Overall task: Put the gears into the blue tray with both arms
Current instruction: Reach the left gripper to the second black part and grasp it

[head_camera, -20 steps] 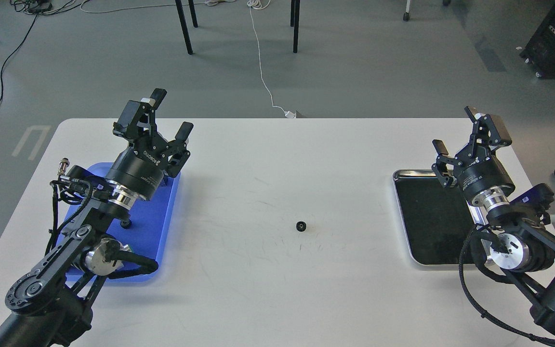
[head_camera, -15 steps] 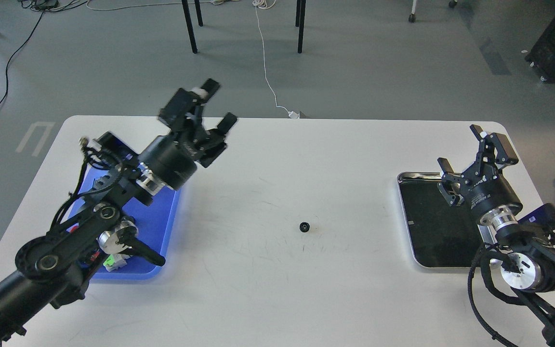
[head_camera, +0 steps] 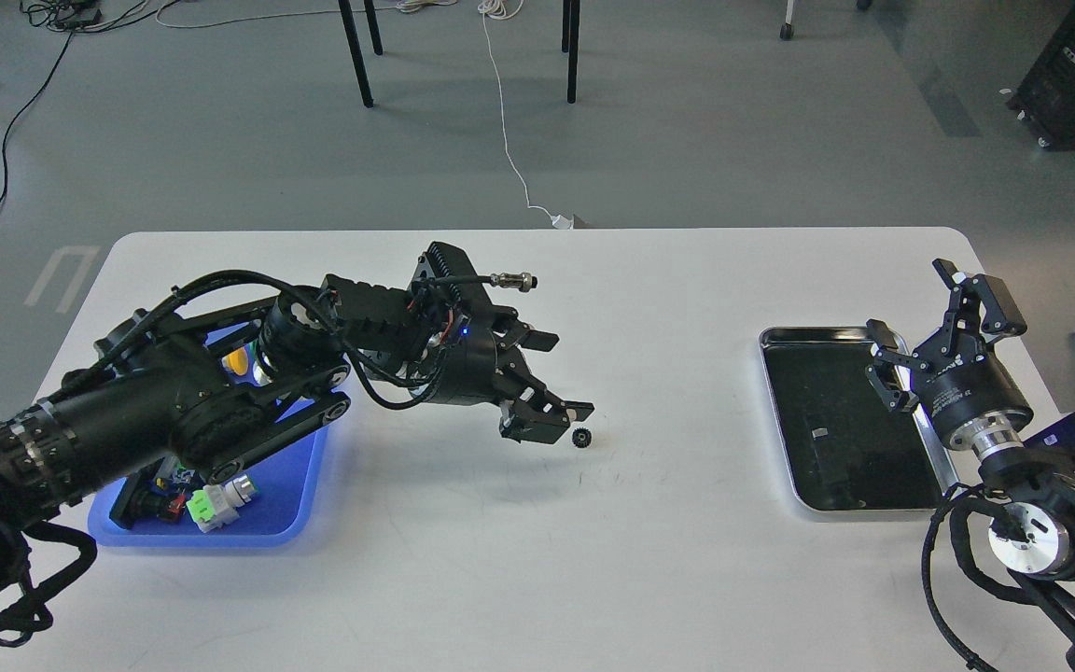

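Note:
A single small black gear (head_camera: 581, 436) lies on the white table near its middle. My left arm reaches across from the left, and its gripper (head_camera: 567, 375) is open, tilted down toward the table. The lower fingertip (head_camera: 578, 410) hovers well above the table and does not touch the gear. The blue tray (head_camera: 287, 521) sits at the left, partly hidden under my left arm. My right gripper (head_camera: 913, 301) stands open and empty above the far right edge of the silver tray.
Several coloured push-button switches (head_camera: 216, 499) lie in the blue tray. A silver-rimmed tray with a black inside (head_camera: 777, 411) rests at the right. Chair legs and cables are on the floor beyond the table's far edge.

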You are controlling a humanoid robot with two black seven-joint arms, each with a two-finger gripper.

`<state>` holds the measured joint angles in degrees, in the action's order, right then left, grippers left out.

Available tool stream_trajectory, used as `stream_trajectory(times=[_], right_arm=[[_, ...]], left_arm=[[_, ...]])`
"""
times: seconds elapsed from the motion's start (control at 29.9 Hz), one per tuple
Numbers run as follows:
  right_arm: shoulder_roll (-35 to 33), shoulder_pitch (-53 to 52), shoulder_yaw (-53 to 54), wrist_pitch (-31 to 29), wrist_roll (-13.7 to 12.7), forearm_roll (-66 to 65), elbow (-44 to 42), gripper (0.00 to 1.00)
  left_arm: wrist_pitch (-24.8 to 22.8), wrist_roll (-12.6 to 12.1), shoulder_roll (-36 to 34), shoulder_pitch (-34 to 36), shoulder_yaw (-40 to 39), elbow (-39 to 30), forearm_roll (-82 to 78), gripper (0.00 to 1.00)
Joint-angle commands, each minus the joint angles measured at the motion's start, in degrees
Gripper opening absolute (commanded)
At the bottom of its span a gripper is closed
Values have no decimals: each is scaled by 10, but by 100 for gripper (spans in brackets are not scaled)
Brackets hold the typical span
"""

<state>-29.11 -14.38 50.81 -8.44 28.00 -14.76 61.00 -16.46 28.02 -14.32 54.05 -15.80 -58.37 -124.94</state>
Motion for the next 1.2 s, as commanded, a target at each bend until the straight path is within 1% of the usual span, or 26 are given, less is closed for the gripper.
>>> stream_trajectory(times=[0.0,0.13,0.27,0.37,0.57,0.7,0.84,0.87,0.94,1.04,1.07,1.1,1.17], right_arm=[[0,0,0,0,0,0,0,99],[0,0,-1,0,0,0,0,99],[0,0,-1,0,0,0,-1,99],[0,0,-1,0,0,0,-1,99],[0,1,-1,0,0,0,-2,99],[-1,1,-1,0,0,0,-2,99],[-1,1,-1,0,0,0,-2,99],[-1,1,0,0,0,0,-1,99],[-1,1,0,0,0,0,-1,99],[-1,1,0,0,0,0,-1,99],[-1,1,0,0,0,0,-1,99],[-1,1,0,0,0,0,-1,99],[-1,1,1,1,0,0,-1,99]], left_arm=[[10,0,26,16,44,40,-1,95],[10,0,46,19,66,49,-1,93],[10,0,73,21,88,85,-1,89],[11,0,84,25,106,99,-1,87],[12,0,108,25,120,137,-1,84],[12,0,121,25,122,152,-1,76],[12,0,121,25,122,152,-1,76],[12,0,129,25,126,159,-1,60],[13,0,132,23,130,163,-1,51],[12,0,135,23,131,167,-1,32],[13,0,135,23,131,170,-1,27],[13,0,136,23,131,172,-1,24],[13,0,137,23,131,173,-1,23]])
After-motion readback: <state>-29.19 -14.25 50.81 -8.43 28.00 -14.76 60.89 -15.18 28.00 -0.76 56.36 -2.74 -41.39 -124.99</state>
